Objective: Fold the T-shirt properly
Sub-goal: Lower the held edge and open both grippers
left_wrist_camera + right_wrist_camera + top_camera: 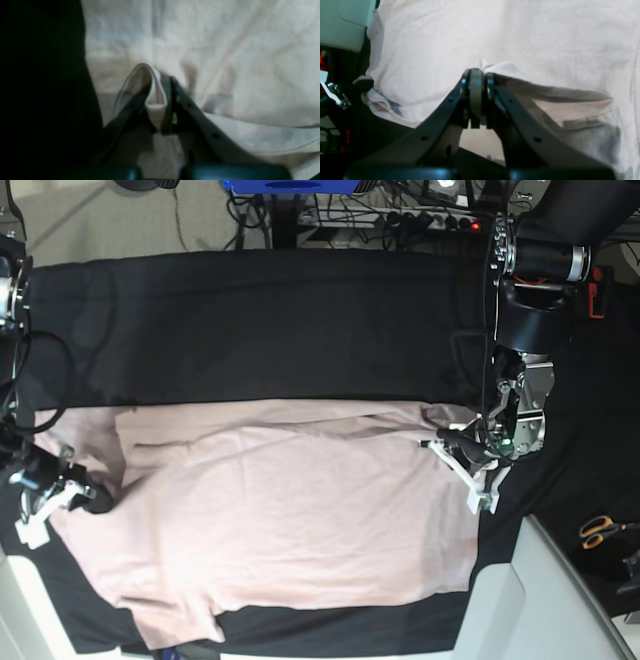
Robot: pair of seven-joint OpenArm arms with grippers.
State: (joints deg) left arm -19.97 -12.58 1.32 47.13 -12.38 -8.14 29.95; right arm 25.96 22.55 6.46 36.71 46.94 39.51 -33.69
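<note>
Black table cover (280, 320) under pink T-shirt (290, 520).

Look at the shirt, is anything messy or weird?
Yes. The shirt lies crooked and wrinkled on the black cover, with a flap folded over along its top edge. Each gripper, left and right, pinches a bunched bit of it. Scissors sit off to one side.

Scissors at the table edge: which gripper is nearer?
Left. The left gripper holds the T-shirt edge near the scissors; the right gripper is across the table.
</note>
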